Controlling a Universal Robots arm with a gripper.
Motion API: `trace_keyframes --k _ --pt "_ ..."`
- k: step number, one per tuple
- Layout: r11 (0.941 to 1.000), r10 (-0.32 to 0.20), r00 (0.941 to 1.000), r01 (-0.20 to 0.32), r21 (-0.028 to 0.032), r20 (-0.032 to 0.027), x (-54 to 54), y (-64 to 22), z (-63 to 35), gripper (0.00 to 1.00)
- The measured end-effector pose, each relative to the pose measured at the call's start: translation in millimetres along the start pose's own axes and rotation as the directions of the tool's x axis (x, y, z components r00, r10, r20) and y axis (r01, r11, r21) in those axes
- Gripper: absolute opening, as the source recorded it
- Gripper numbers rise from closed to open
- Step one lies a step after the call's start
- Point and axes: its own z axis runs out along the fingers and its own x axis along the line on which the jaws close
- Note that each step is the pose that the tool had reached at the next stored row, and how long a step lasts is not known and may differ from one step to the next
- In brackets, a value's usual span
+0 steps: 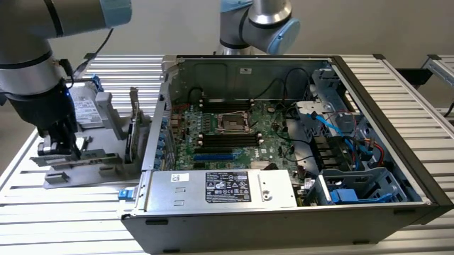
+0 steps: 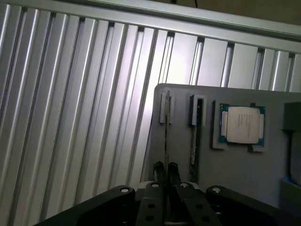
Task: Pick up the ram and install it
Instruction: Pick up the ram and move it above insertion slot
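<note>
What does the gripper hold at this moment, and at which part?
The gripper pinches the ram by its thin upper edge, near the middle; it is held above the grey holder.

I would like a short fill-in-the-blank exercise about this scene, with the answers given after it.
1. The gripper holds the ram with its fingers ___.
2. The processor lies on the ___ holder.
3. The holder stands at the exterior view's ___ of the computer case.
Missing words: shut, grey, left.
</note>
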Motion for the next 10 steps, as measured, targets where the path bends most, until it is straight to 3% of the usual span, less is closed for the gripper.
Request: trace_keyframes --k 1,3,5,10 --pt "1.0000 0.000 1.0000 0.000 -0.0002 -0.0008 -0.5 0.1 -4.4 0.14" --pt "1.0000 0.000 1.0000 0.000 -0.0008 -0.0044 -3.3 -0.4 -31.8 0.14" --pt "1.0000 0.001 1.0000 -0.001 -0.0015 -0.0067 -3.4 -8.7 -60.8 0.14" --pt "1.0000 0.001 1.0000 -0.001 -0.0034 -0.0078 -1.4 -19.3 -83.2 0.14"
